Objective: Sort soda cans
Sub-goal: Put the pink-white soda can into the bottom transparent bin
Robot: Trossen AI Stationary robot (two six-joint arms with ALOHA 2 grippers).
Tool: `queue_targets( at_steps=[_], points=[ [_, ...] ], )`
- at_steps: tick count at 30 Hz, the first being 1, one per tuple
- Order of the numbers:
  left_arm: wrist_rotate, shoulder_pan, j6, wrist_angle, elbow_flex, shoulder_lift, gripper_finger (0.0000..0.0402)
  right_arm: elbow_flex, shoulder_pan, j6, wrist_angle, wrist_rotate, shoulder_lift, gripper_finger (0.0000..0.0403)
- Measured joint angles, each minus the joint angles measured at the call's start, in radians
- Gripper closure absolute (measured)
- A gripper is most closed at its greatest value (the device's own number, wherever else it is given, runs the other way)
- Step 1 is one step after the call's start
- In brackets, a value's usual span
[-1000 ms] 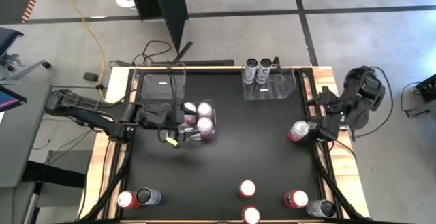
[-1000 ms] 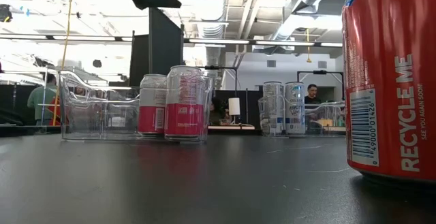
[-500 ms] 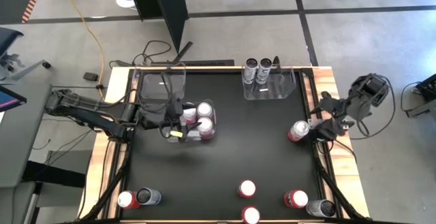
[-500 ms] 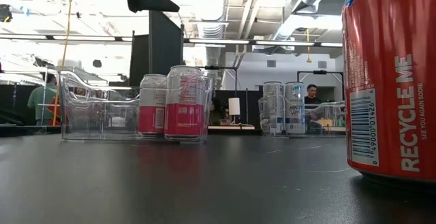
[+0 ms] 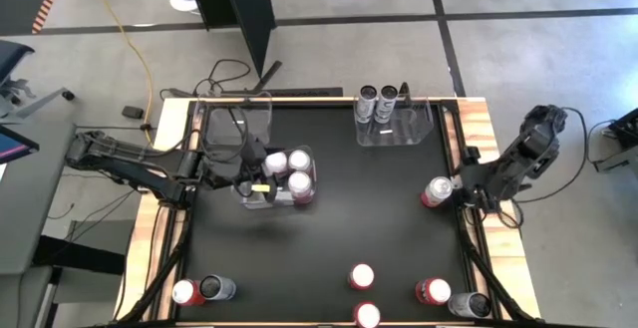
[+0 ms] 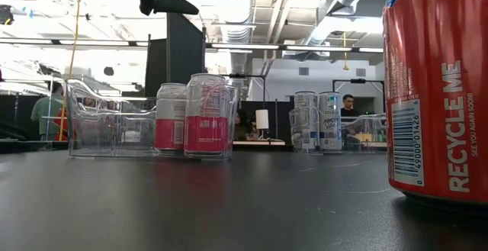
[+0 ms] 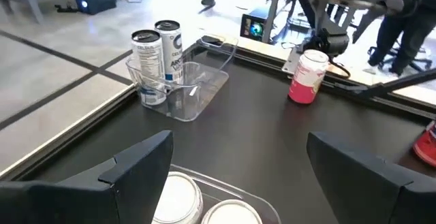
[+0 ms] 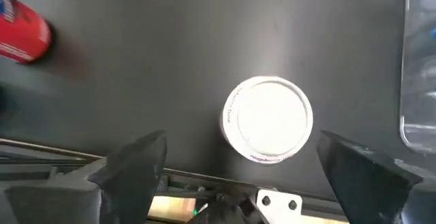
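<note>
Here the right end effector (image 8: 238,166) hovers spread-fingered above a pink-and-white can (image 8: 267,119).

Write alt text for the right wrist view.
Seen from straight above, a pink-and-white soda can stands upright on the black table between the right hand's open fingers. A red soda can and a clear bin's corner show at opposite edges.

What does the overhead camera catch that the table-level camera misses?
Only the high view shows both arms, the right gripper open beside a pink-and-white can, and the loose cans along the near edge. Only the low view shows the room behind and a red can's label close up. Both show the clear bin holding pink-and-white cans.
</note>
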Motion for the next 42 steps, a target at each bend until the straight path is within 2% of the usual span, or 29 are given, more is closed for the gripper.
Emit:
queue_targets(
  at_steps=[7,16,25,30,42],
  points=[
    [-0.003,0.010,-0.032,0.024,0.001,0.045,0.0070,-0.081,-0.072,-0.039,-0.005,-0.030,0.006,0.0003],
    [0.001,0.013,-0.069,0.082,0.002,0.110,0.0070,-0.082,-0.179,-0.086,-0.002,-0.042,0.014,0.0003],
    [0.002,0.016,-0.050,0.090,0.001,0.131,0.0070,-0.086,-0.277,-0.118,0.024,-0.085,0.172,0.0003],
    [0.002,0.015,-0.006,0.107,0.001,0.133,0.0070,-0.086,-0.363,-0.131,0.029,-0.099,0.245,0.0003],
    [0.028,0.015,0.075,0.105,0.001,0.132,0.0070,-0.086,-0.616,-0.144,0.096,-0.121,0.248,0.0003]
  ],
)
